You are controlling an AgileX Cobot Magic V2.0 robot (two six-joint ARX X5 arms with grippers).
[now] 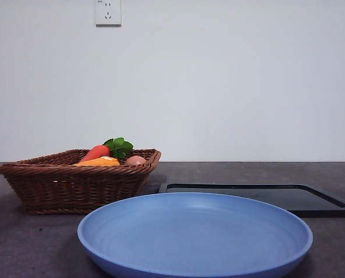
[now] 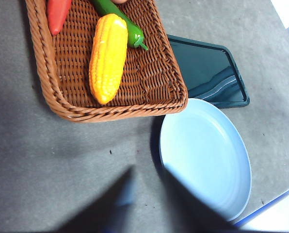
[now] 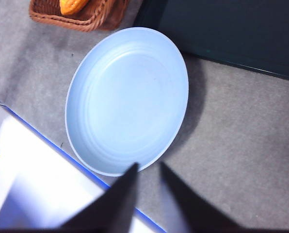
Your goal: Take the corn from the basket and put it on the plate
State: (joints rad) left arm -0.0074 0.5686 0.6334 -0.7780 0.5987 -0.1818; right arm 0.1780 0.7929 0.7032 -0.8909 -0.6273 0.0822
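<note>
Left wrist view: corn untouched in basket, plate bare. Left gripper and right gripper apart, holding nothing. Probably next: reaching for plate.

No readable text, label, brand, number or sign anywhere: none on the basket, the plate, the black tray or the wall socket.
</note>
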